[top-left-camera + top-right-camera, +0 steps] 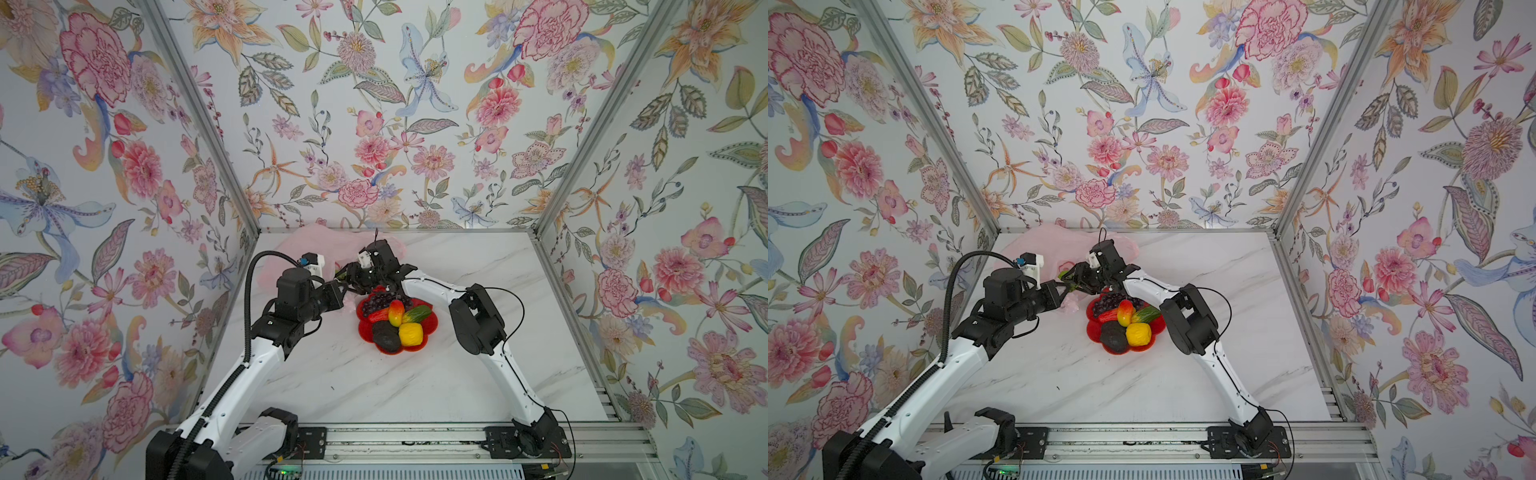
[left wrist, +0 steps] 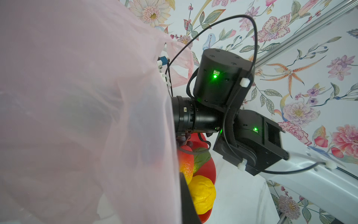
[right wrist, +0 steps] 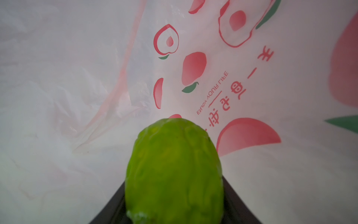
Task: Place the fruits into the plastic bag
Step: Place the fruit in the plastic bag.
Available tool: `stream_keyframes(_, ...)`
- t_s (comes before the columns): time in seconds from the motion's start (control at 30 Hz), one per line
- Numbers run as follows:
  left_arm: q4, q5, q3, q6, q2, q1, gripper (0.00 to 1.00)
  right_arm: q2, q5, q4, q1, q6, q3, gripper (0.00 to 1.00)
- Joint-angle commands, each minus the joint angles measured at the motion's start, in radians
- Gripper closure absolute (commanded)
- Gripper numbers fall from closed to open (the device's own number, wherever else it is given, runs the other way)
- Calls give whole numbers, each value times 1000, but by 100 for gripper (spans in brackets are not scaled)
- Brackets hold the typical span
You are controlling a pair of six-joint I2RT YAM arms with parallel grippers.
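Both top views had the left gripper (image 1: 344,291) clamped on the plastic bag (image 1: 307,245) beside the red plate (image 1: 362,329) of fruits (image 1: 395,312); the left wrist view was veiled by that bag; the right wrist view showed the right gripper (image 3: 174,209) clasping a green fruit (image 3: 174,170) inside it.

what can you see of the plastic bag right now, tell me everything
The plastic bag is thin, crinkly, translucent pale pink, printed with red peach shapes, green leaves and "ENJOY YOUR LIFE", which reads mirrored from inside. It lies crumpled at the far left of the table. The left gripper is shut, apparently on the bag's near edge, lifting the mouth. A handle loop hangs free. The right gripper reaches into the mouth holding a green fruit.
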State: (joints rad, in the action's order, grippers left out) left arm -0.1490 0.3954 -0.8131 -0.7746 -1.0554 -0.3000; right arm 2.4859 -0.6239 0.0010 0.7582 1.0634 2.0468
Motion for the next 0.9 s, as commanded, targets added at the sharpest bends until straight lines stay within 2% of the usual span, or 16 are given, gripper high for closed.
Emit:
stream_keyframes(0.0, 38, 42, 10, -9, -5, -12, 100, 40, 15, -7, 10, 5, 63, 45)
stream_keyframes(0.33, 114, 84, 49, -63, -17, -13, 100, 127, 27, -84, 9, 1, 191, 33)
stream_keyframes(0.47, 123, 88, 51, -71, -22, -13, 100, 150, 26, -78, 11, 8, 224, 22)
stream_keyframes(0.6, 121, 86, 57, -72, -18, -15, 100, 166, -5, -21, 16, 29, 254, 7)
stream_keyframes(0.73, 124, 79, 64, -77, -7, -13, 100, 165, -39, 40, 15, 40, 279, 6)
stream_keyframes(0.87, 122, 68, 70, -74, 3, -13, 100, 132, -43, -14, 10, -8, 285, 6)
